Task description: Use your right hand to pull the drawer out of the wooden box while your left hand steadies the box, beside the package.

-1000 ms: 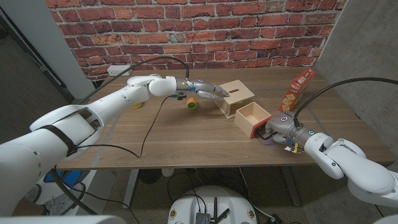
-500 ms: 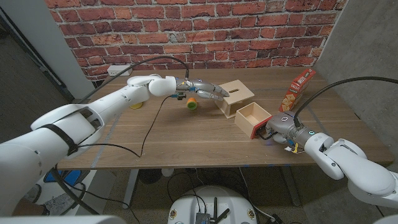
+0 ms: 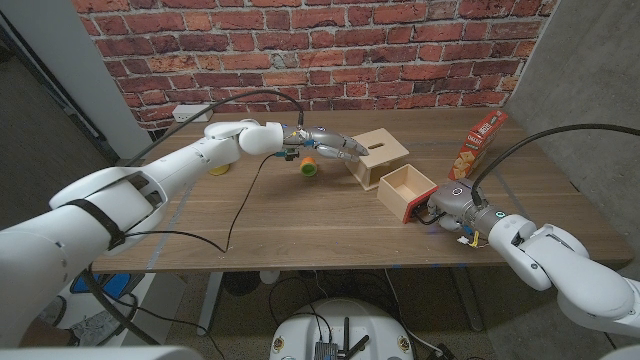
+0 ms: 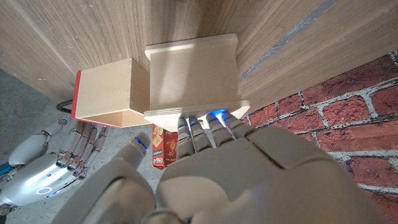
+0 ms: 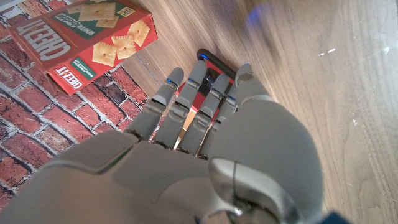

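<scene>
The wooden box [image 3: 381, 155] stands at the table's far middle, its slotted top facing up. My left hand [image 3: 335, 146] reaches in from the left with straight fingers [image 4: 205, 127] pressed against the box [image 4: 193, 74] side. The drawer [image 3: 405, 190], with a red front, sits fully out of the box, on the table in front of it. My right hand [image 3: 440, 208] is at that red front [image 5: 214, 71], its fingers [image 5: 186, 106] stretched out along it and closed on nothing. The drawer [image 4: 109, 93] looks empty inside.
The package, a red Cheez-It box [image 3: 478, 143], leans at the table's right behind the drawer. A small green and orange object [image 3: 309, 166] lies left of the wooden box, and a yellow one [image 3: 218, 168] further left. A black cable [image 3: 245, 200] crosses the tabletop.
</scene>
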